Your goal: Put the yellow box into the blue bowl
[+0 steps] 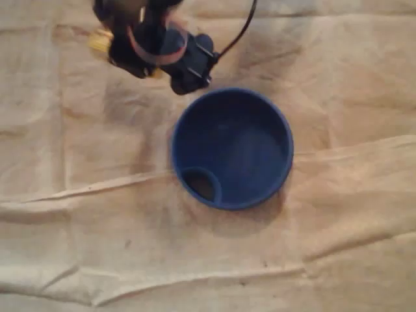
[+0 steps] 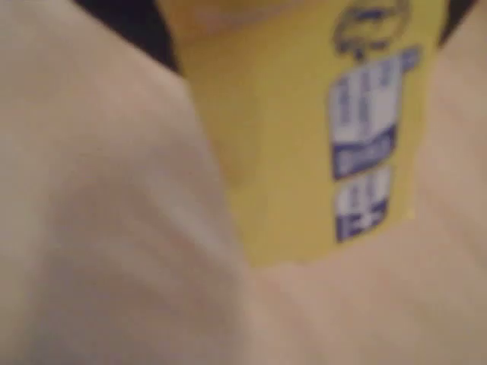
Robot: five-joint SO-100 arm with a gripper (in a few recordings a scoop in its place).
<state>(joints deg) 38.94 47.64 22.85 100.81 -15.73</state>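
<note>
The yellow box (image 2: 289,144) with a blue and white label looms close and blurred in the wrist view, reaching down from the top edge between dark gripper parts, with cloth behind it. From overhead, a bit of the yellow box (image 1: 99,42) peeks out at the left end of the black arm at the top left. My gripper (image 1: 116,47) appears shut on it, though the fingers are mostly hidden by the arm. The blue bowl (image 1: 177,130) stands at the centre of the table, down and to the right of the gripper, with nothing inside.
A wrinkled beige cloth (image 1: 78,214) covers the whole table, with raised folds across the lower half. A black cable (image 1: 244,29) runs from the arm up to the top edge. The bowl has a small pocket (image 1: 201,184) at its lower left rim.
</note>
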